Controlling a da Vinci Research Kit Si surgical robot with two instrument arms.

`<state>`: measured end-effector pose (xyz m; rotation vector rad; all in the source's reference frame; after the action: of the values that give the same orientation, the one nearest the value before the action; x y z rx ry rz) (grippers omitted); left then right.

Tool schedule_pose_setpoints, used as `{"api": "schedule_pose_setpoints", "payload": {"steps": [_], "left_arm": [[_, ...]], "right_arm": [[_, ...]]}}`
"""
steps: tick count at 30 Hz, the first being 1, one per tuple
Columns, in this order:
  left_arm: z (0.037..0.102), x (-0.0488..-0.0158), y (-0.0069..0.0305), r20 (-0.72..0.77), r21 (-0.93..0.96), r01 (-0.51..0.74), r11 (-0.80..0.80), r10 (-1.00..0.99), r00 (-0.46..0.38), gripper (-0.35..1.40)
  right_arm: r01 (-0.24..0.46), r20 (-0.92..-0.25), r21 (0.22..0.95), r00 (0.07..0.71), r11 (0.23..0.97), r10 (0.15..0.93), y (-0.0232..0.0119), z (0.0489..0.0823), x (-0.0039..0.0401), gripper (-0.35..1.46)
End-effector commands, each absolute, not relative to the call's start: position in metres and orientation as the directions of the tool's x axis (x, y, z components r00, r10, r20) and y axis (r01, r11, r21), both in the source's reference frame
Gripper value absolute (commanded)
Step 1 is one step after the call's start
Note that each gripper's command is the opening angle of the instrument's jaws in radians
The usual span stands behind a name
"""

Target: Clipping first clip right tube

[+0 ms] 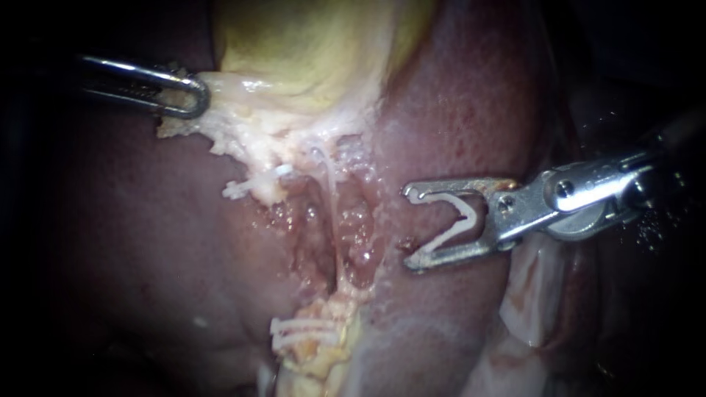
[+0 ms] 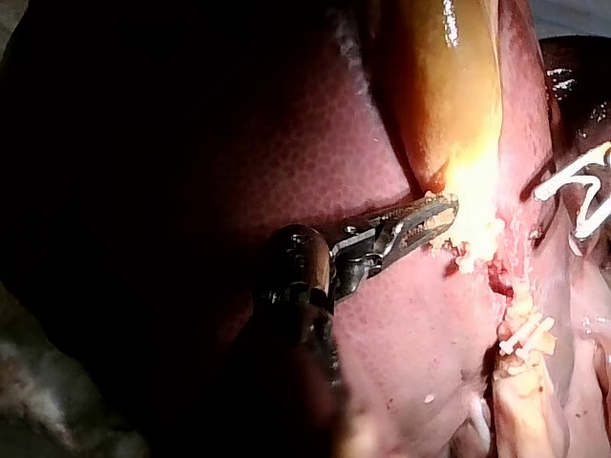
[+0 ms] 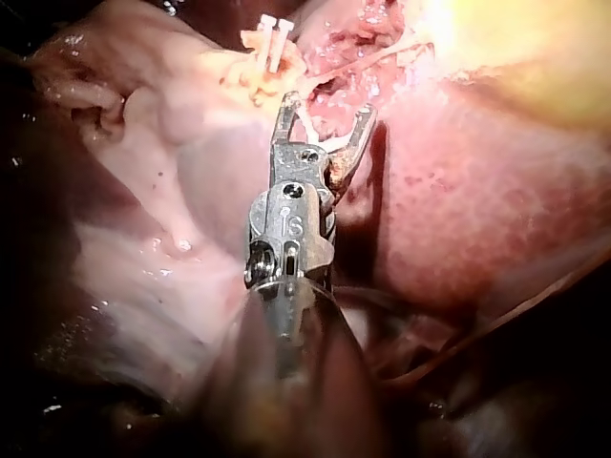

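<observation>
Our right instrument (image 1: 409, 228), jaws spread wide yet cradling a white V-shaped clip (image 1: 471, 215), hangs just right of the thin, pale, glistening tube (image 1: 329, 180). Our left instrument (image 1: 195, 95) clamps pale tissue (image 1: 220, 110) up-left of it.

1. The left instrument (image 1: 193, 94) and right instrument (image 1: 408, 228) are bare polished metal with bright glints.
2. The clip (image 1: 460, 224) in the right jaws looks like smooth, matt white plastic.
3. The liver (image 1: 471, 95) is smooth, wet and glossy.
4. The gallbladder (image 1: 309, 44) is slick and shiny, with a ragged, fibrous lower fringe.
5. The tube (image 1: 329, 184) glistens.
</observation>
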<state>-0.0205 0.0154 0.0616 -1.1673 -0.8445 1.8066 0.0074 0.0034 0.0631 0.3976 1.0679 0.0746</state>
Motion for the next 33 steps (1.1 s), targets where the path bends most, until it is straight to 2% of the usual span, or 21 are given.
{"api": "schedule_pose_setpoints", "payload": {"steps": [1, 10, 19, 22, 28, 33], "left_arm": [[0.0618, -0.0206, 0.0154, -0.393, -0.85, -0.269, -0.452, 0.886, -0.247, -0.35], [0.0619, -0.0206, 0.0154, -0.394, -0.85, -0.269, -0.453, 0.885, -0.247, -0.35], [0.0619, -0.0206, 0.0154, -0.394, -0.85, -0.269, -0.453, 0.886, -0.247, -0.35], [0.0619, -0.0206, 0.0154, -0.394, -0.85, -0.269, -0.453, 0.886, -0.247, -0.35], [0.0619, -0.0206, 0.0154, -0.394, -0.85, -0.269, -0.453, 0.886, -0.247, -0.35], [0.0619, -0.0206, 0.0154, -0.394, -0.85, -0.269, -0.453, 0.886, -0.247, -0.35]], "right_arm": [[0.128, -0.831, 0.371, 0.488, 0.92, 0.268, 0.0033, 0.0634, 0.0078, 0.5], [0.098, -0.78, 0.512, 0.469, 0.854, 0.414, 0.0013, 0.0678, 0.0113, 0.5], [0.084, -0.739, 0.608, 0.423, 0.789, 0.524, 0.0006, 0.0724, 0.0146, 0.5], [0.098, -0.723, 0.648, 0.389, 0.755, 0.571, 0.0001, 0.0733, 0.0153, 0.5], [0.165, -0.688, 0.721, 0.278, 0.673, 0.67, -0.001, 0.0741, 0.0163, 0.49], [0.23, -0.672, 0.74, 0.258, 0.632, 0.694, -0.0018, 0.0735, 0.0167, 0.48]]}}
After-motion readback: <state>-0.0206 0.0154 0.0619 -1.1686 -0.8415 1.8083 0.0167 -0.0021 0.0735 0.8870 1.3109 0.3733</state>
